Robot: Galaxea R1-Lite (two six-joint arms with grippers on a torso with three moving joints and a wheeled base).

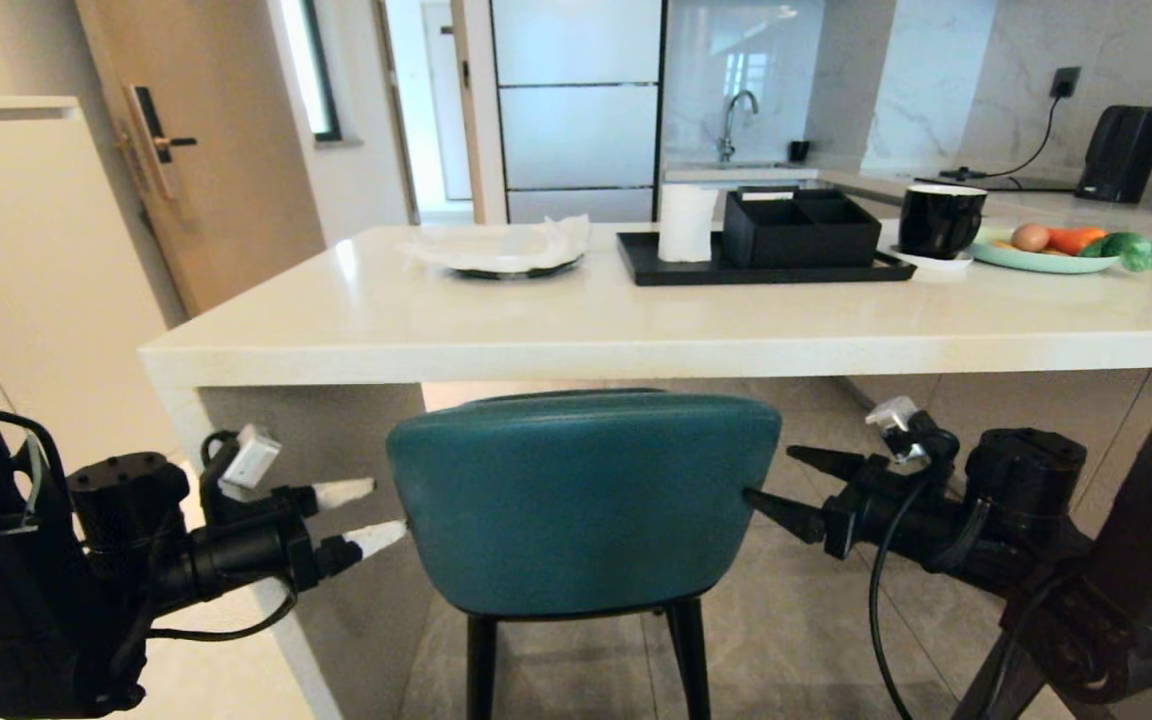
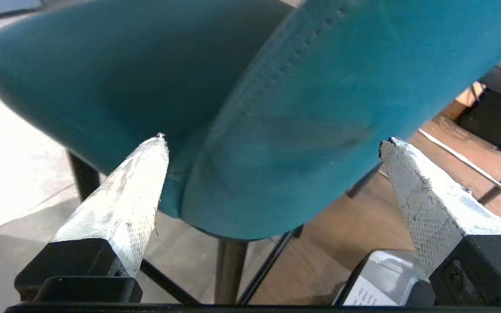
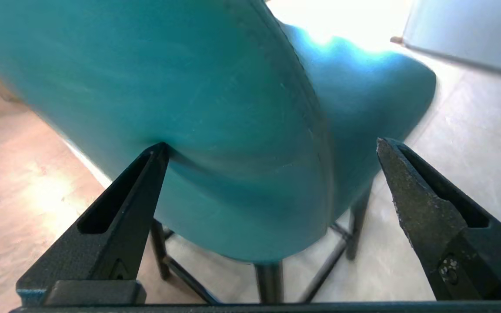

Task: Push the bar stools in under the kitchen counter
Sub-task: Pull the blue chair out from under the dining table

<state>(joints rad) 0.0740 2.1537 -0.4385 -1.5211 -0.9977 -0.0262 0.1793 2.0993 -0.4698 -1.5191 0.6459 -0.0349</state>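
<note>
The teal stool (image 1: 581,500) stands between the wide-open left pincer (image 1: 361,515) and right pincer (image 1: 796,488), its back facing the robot, the worktop (image 1: 356,320) beyond.

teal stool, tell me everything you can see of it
The teal stool has a rounded, padded seat-back in smooth leather-look upholstery with a stitched seam, on thin black legs joined by crossbars. It stands upright on the tiled floor, its back facing the camera, in front of and just below the cream counter edge. The left gripper and right gripper, both open, flank its sides, fingertips at the upholstery.
</note>
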